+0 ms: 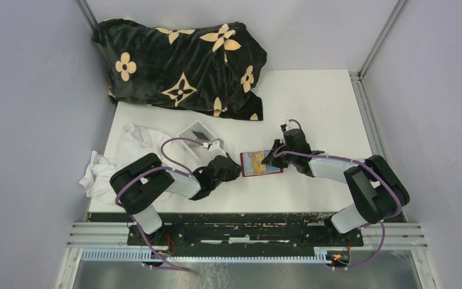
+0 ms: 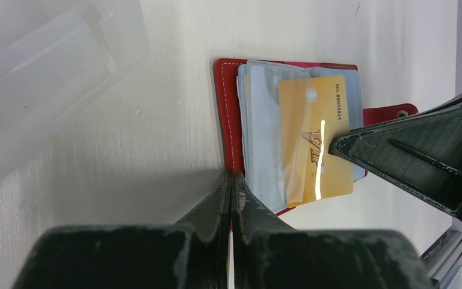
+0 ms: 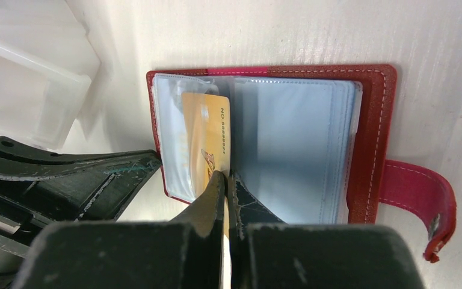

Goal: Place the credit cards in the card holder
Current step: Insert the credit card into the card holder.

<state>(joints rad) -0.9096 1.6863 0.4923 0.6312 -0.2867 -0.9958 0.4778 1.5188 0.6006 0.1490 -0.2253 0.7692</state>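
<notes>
Card holder (image 1: 261, 164) lies spread open on the desk (image 1: 325, 108) between my arms. My left end effector (image 2: 231, 180) is clamped on its red outer edge. My right end effector (image 3: 225, 177) pinches the yellow-orange credit card (image 3: 207, 129) by one edge, over the clear sleeves. Bare desk stretches beyond; a clear box (image 2: 42, 78) sits near my left side.

Red card holder (image 3: 373, 120), white stitching; yellow-orange credit card (image 3: 207, 126); black blanket (image 1: 180, 60), cream flower motifs; white cloth (image 1: 117, 159); white table (image 1: 319, 102)

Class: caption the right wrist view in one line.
Right gripper pinches a yellow card over the open red card holder.
</notes>
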